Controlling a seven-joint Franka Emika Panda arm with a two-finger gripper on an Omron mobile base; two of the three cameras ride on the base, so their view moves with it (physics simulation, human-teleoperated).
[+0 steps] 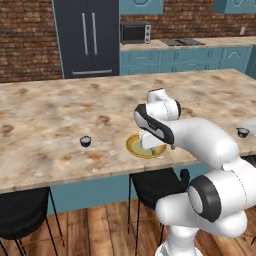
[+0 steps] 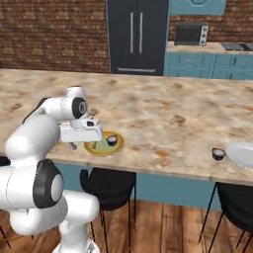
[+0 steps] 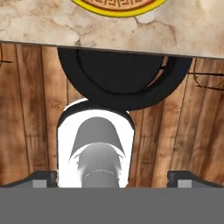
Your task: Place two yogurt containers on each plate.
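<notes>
Hovering at the surface (image 2: pixel 163 118) edge beside the yellow-rimmed plate (image 2: pixel 92 148), jaws open and empty; the yogurt cup (image 2: pixel 112 140) on it is well clear of the gripper.

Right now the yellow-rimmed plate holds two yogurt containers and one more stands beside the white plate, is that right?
Not quite: the yellow-rimmed plate holds one yogurt container, as the right base view shows. The cup beside the white plate is there as you say.
</notes>
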